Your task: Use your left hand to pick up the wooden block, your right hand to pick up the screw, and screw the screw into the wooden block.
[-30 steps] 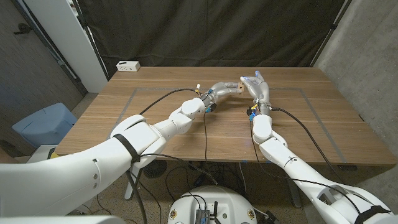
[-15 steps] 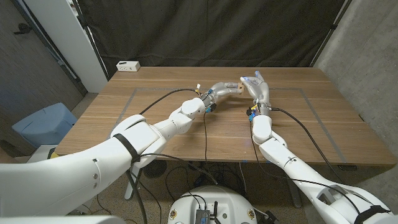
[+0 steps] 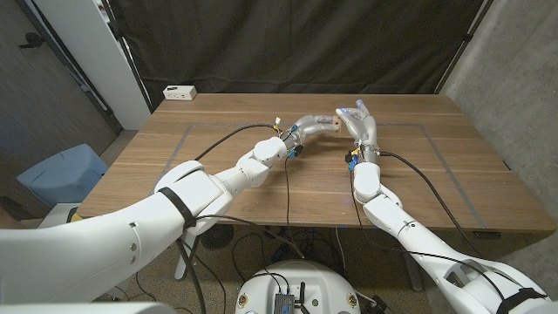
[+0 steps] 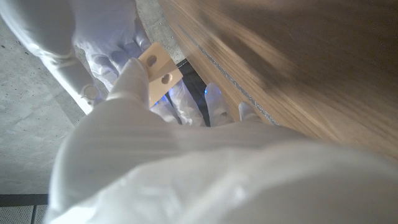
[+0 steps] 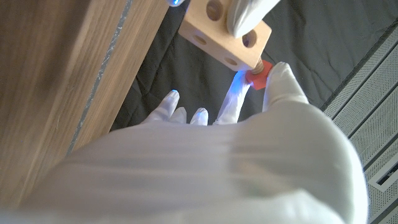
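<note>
Left hand (image 3: 311, 123) is gripping the wooden block (image 5: 225, 33) up over the table (image 3: 227, 161), right hand (image 3: 359, 122) is pinching the red screw (image 5: 255, 73) w/ its tip sitting in a hole. Risk imo: any tilt and it's cross-threading or slipping out.

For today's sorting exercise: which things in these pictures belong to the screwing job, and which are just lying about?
Job:
block, held by the left hand
red-headed screw, in the block, pinched by the right hand

Lying about:
white box at the table's far left corner
</note>
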Available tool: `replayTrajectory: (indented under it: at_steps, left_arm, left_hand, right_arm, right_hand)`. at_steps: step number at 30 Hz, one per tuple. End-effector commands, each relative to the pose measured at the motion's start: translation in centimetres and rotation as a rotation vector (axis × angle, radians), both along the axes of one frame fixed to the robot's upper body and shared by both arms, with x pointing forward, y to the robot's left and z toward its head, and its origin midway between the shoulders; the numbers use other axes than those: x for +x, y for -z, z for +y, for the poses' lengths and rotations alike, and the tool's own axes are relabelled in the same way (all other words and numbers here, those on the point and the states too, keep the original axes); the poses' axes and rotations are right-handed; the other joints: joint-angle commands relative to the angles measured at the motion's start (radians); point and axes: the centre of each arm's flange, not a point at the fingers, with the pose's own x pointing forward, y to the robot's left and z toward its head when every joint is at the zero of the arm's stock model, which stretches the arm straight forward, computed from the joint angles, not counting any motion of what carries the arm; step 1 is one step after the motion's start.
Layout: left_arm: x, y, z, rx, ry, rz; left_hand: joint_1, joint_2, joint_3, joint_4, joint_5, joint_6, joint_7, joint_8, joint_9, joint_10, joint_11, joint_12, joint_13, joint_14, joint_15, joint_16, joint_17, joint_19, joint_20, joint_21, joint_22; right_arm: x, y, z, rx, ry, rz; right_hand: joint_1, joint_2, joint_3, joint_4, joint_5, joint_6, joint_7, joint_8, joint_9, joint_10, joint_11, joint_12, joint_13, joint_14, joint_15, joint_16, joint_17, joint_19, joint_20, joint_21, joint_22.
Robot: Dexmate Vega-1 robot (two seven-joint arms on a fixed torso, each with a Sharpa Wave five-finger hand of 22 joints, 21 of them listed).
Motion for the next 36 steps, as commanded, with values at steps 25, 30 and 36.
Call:
replayTrajectory:
  at_steps: [25,30,36]
  left_arm:
    - [0.7,0.1,0.0,0.008,-0.027,0.050]
    - [0.9,0.0,0.0,0.013,-0.038,0.067]
    - [1.1,-0.1,-0.1,0.018,-0.049,0.083]
  left_hand:
    - [0.001,0.008,0.000,0.005,0.004,0.008,0.005,0.008,0.004,-0.006,0.001,0.001,0.001,-0.005,0.000,0.004,0.002,-0.002,-0.002,0.003,0.005]
    - [0.001,0.008,0.000,0.005,0.004,0.008,0.006,0.008,0.004,-0.006,0.001,0.001,0.001,-0.005,0.000,0.004,0.002,-0.002,-0.003,0.003,0.005]
    - [-0.001,0.008,-0.001,0.006,0.004,0.008,0.009,0.008,0.004,-0.004,0.002,0.002,0.002,-0.005,0.001,0.004,0.002,-0.002,-0.002,0.003,0.005]
  right_arm:
    - [0.3,0.2,-0.1,-0.061,0.030,-0.008]
    - [0.3,0.1,-0.1,-0.070,0.041,-0.011]
    - [0.5,0.0,-0.2,-0.079,0.049,-0.012]
  right_hand:
    - [0.006,0.011,-0.001,0.005,0.007,0.015,-0.015,0.009,0.004,0.008,-0.003,-0.005,0.004,0.003,-0.016,-0.004,0.002,0.000,-0.005,-0.004,0.002]
    - [0.007,0.011,-0.001,0.005,0.008,0.014,-0.015,0.010,0.004,0.008,-0.004,-0.006,0.004,0.003,-0.016,-0.005,0.002,-0.001,-0.005,-0.004,0.002]
    - [0.007,0.011,-0.001,0.005,0.008,0.012,-0.016,0.010,0.004,0.008,-0.006,-0.006,0.005,0.003,-0.017,-0.005,0.002,-0.001,-0.004,-0.004,0.002]
